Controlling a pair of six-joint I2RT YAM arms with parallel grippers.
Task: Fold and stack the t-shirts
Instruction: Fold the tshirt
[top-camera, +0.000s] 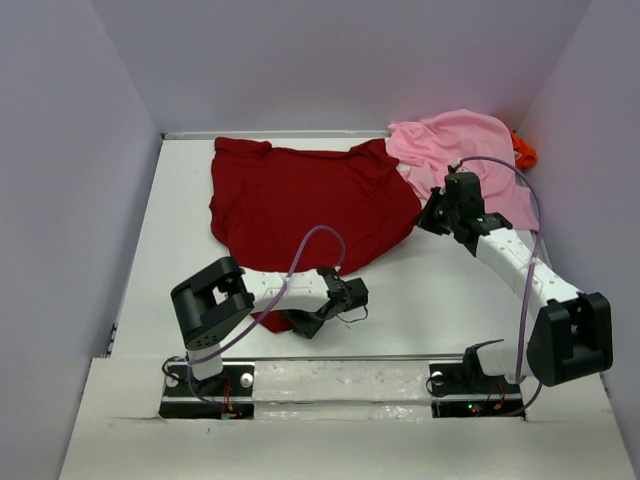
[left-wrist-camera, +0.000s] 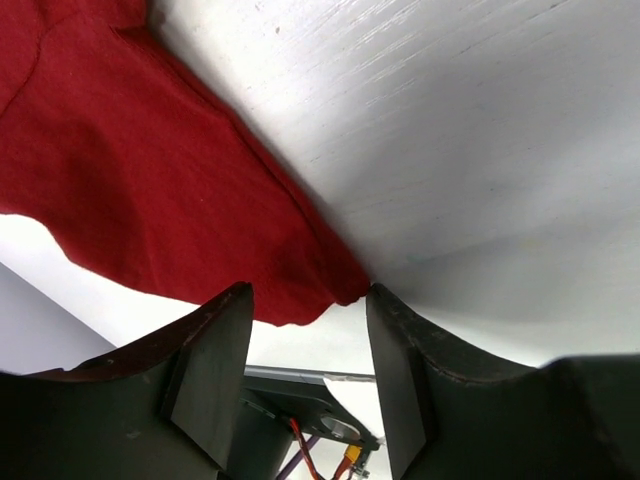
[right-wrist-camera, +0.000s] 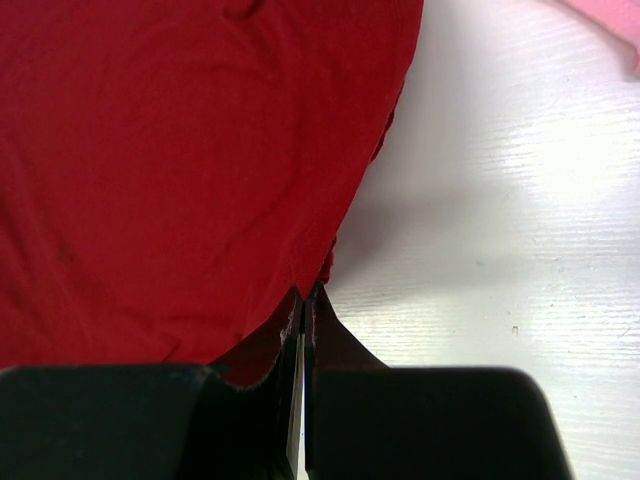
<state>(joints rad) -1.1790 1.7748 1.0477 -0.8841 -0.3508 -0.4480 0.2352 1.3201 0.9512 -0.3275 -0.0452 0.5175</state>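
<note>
Left gripper (top-camera: 347, 297) lower centre-left, jaws spread, hem corner of dark red shirt (top-camera: 310, 200) between them, unclamped. Shirt spread flat, upper centre. Right gripper (top-camera: 432, 216) pinched shut on its right edge. Pink shirt (top-camera: 470, 150) crumpled upper right, orange shirt (top-camera: 524, 152) at far-right edge.

The top view looks down and forward from above and behind both arm bases, far enough back to take in the whole table (top-camera: 430, 290). The left wrist view sits low and tilted, very close, looking past the left gripper (left-wrist-camera: 308, 295) at a corner of the dark red shirt (left-wrist-camera: 150, 170). The right wrist view looks steeply down past the right gripper (right-wrist-camera: 305, 295), close over that shirt's edge. All three share shirt and table.
</note>
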